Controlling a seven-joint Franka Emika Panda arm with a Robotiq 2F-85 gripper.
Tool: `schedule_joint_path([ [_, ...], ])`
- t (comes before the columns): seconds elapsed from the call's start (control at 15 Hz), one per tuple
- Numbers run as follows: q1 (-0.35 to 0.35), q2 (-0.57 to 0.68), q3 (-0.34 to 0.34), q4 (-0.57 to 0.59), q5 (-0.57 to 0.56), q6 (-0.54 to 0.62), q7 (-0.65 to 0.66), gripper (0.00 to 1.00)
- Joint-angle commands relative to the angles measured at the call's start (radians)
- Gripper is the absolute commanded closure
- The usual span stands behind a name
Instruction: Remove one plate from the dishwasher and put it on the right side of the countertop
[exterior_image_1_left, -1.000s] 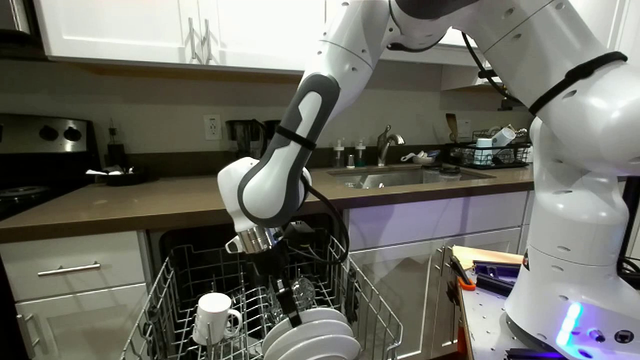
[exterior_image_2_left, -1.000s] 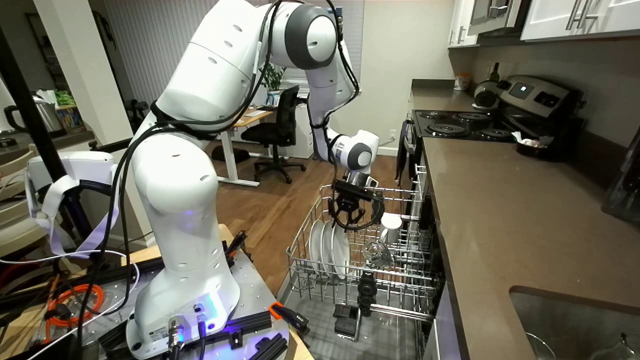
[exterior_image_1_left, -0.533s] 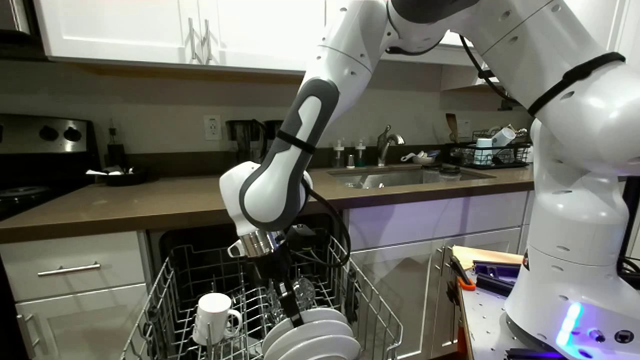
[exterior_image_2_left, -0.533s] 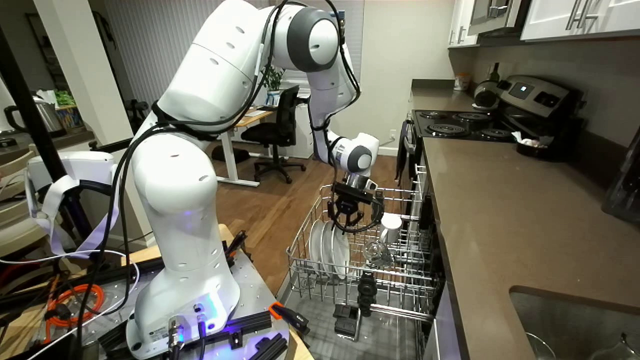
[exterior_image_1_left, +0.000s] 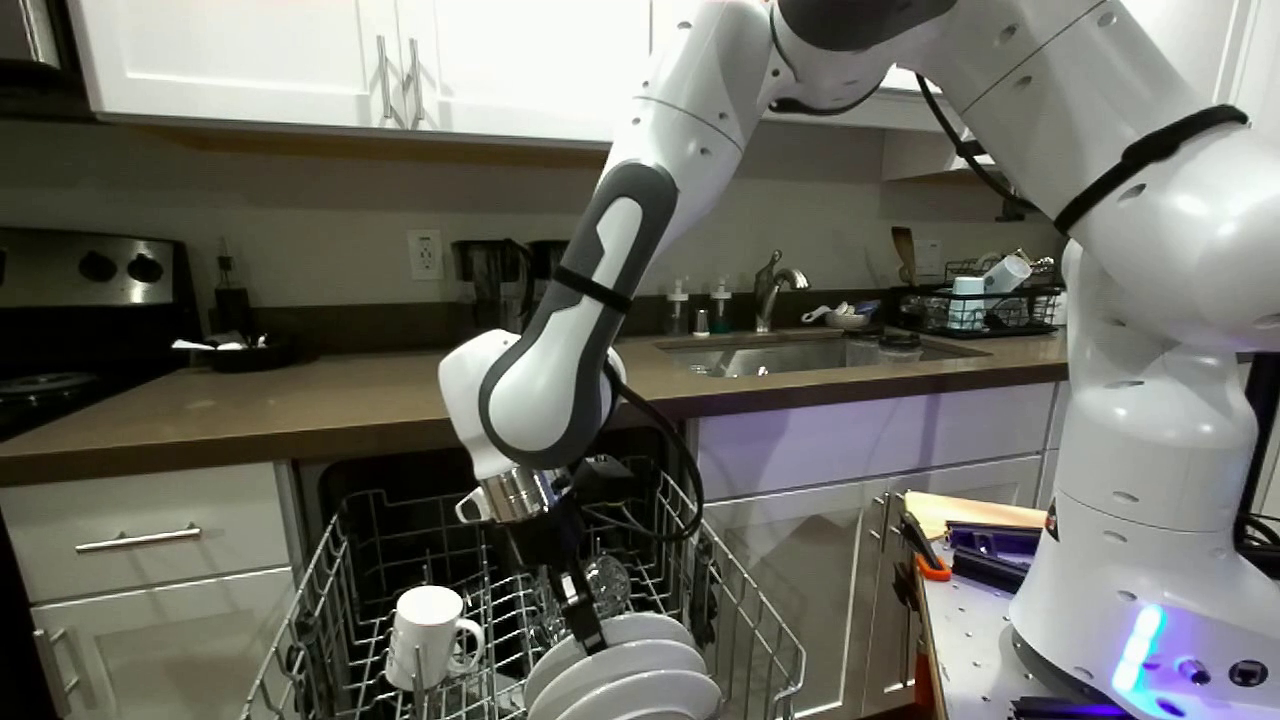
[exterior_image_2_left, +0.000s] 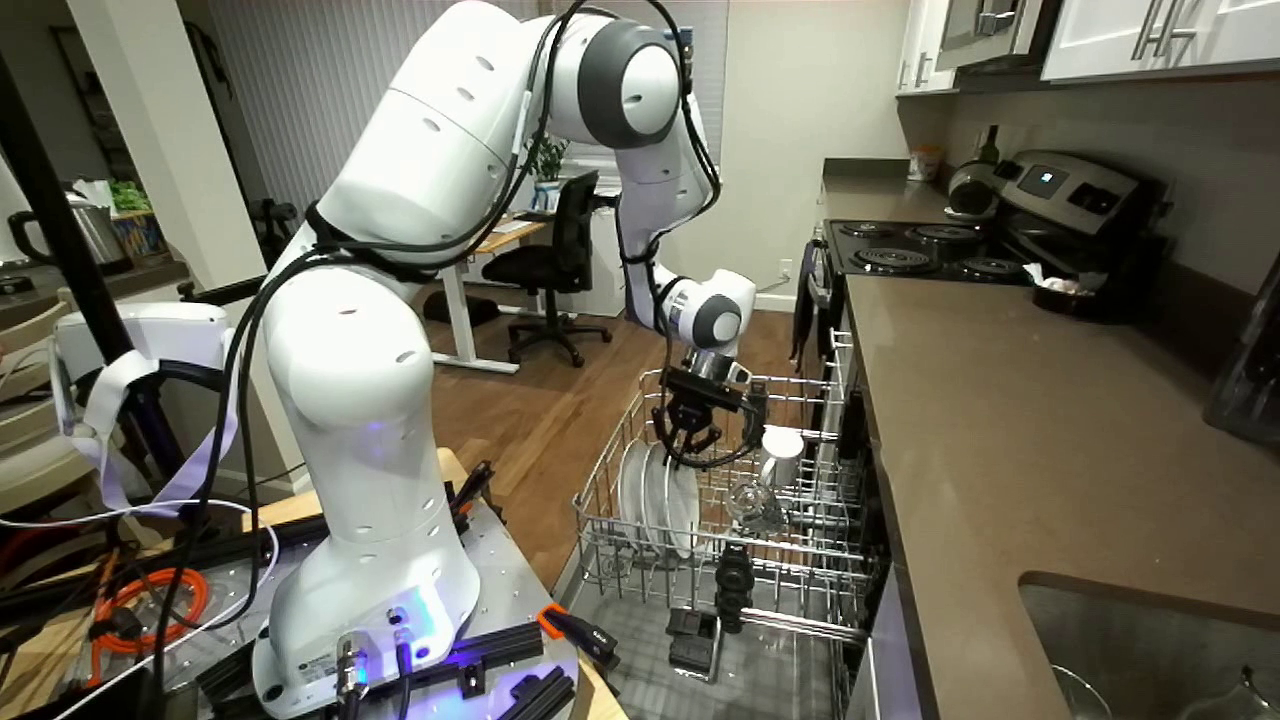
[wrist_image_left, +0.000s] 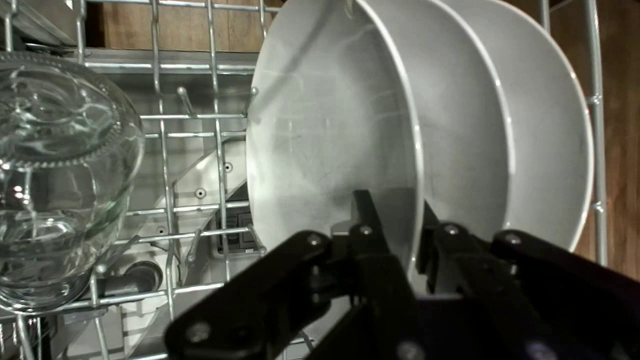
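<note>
The white robot arm bends low over the dishwasher, whose wire rack is pulled out, and its claw points down at a white plate standing on edge there, the far one of three in an exterior view. The claw is partly spread astride the rim: one finger lies over the plate's face, the other in the slot before the two more plates. I can see space between the first finger and the rim, so nothing is gripped. A white mug stands to the left, a clear glass beyond. Behind runs the brown countertop, sink to the right.
</note>
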Motion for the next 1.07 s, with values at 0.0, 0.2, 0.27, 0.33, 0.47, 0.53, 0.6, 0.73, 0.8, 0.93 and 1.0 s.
schedule_joint_path([
  [0.0, -0.028, 0.018, 0.022, 0.015, 0.021, -0.005, -0.039, 0.58],
  [0.2, -0.034, 0.018, 0.029, 0.015, 0.03, -0.015, -0.043, 0.92],
  [0.27, -0.036, 0.012, 0.03, 0.016, 0.036, -0.027, -0.038, 0.96],
  [0.33, -0.044, 0.003, 0.033, 0.017, 0.044, -0.044, -0.042, 0.93],
  [0.47, -0.06, -0.012, 0.039, 0.016, 0.058, -0.059, -0.05, 0.93],
  [0.53, -0.066, -0.016, 0.04, 0.018, 0.064, -0.066, -0.05, 0.93],
  [0.6, -0.075, -0.024, 0.044, 0.02, 0.074, -0.079, -0.055, 0.93],
  [0.73, -0.082, -0.041, 0.042, 0.024, 0.089, -0.105, -0.047, 0.93],
  [0.8, -0.086, -0.05, 0.043, 0.026, 0.098, -0.118, -0.048, 0.94],
  [0.93, -0.084, -0.07, 0.04, 0.024, 0.11, -0.137, -0.038, 0.94],
  [1.0, -0.082, -0.082, 0.04, 0.022, 0.117, -0.148, -0.038, 0.93],
])
